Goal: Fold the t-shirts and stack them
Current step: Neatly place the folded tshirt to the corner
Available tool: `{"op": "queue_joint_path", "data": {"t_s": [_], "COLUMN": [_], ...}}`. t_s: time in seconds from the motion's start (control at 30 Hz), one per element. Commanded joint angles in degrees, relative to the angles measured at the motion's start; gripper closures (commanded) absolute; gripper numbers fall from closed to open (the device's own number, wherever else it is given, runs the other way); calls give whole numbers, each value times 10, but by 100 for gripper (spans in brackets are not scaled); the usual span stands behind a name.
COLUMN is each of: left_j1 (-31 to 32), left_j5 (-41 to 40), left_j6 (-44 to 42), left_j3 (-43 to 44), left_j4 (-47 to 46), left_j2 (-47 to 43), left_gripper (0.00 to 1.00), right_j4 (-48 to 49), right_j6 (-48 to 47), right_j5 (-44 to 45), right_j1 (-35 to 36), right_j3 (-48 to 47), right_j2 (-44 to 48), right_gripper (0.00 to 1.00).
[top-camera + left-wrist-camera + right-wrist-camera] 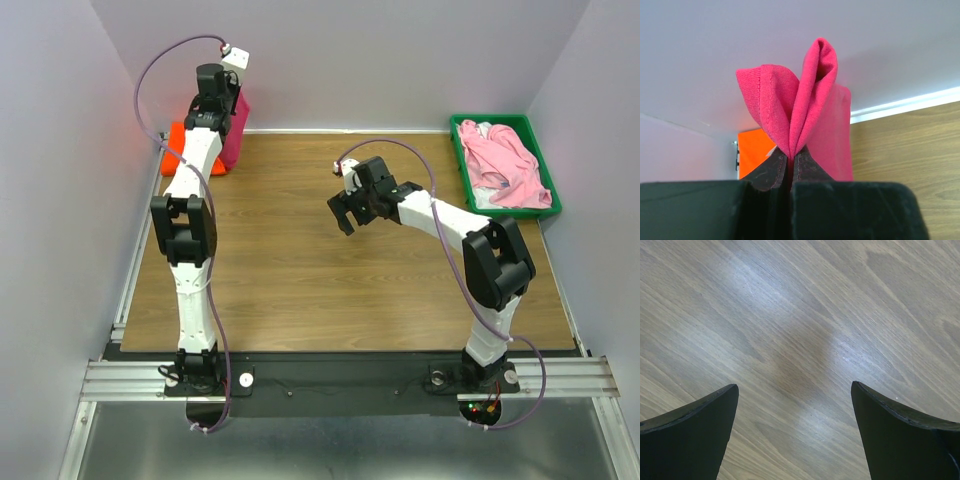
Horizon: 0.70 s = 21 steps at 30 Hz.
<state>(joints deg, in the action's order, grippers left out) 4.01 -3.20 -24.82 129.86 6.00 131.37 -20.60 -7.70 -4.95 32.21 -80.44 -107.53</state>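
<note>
Left gripper (789, 159) is clamped shut on a pinched fold of the crimson t-shirt (790, 105), held up at the far-left table corner by the wall. Orange t-shirt (754, 150) lies just beside it. Right gripper (794, 385) has jaws wide, empty, over bare table (300, 270). Pale pink t-shirt (505, 165) sits crumpled in the green tray (490, 119). Cloth looks light, limp, droopy. Probably best gripped at hem or shoulder corners, two points, so it spreads flat.

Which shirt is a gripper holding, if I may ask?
The crimson shirt, in the left gripper; orange shirt lies loose, pink shirt in the tray.
</note>
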Motion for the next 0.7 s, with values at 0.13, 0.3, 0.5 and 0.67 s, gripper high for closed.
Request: {"op": "queue_joint_path", "data": {"t_s": [0.13,0.3,0.5,0.67], "left_j1": [-6,-9,-15,-25], "left_j5": [17,33,49,48], "left_j6": [-8,6,4,-2], "left_j3": [0,-7,-12,-6], "left_j4": [-25,-12,-4,2], "left_j2": [-71,-76,-71,-59], "left_gripper": [100,100,100,100], "right_j4": [9,9,9,9], "right_j6": [-2,-2,-1,-3], "right_j5": [-2,-3,-4,-2], "right_j1": [0,0,0,0], "right_j3": [-16,-16,-18,-19], "right_j2": [-7,-12,-13,-15], "right_gripper": [0,0,0,0]}}
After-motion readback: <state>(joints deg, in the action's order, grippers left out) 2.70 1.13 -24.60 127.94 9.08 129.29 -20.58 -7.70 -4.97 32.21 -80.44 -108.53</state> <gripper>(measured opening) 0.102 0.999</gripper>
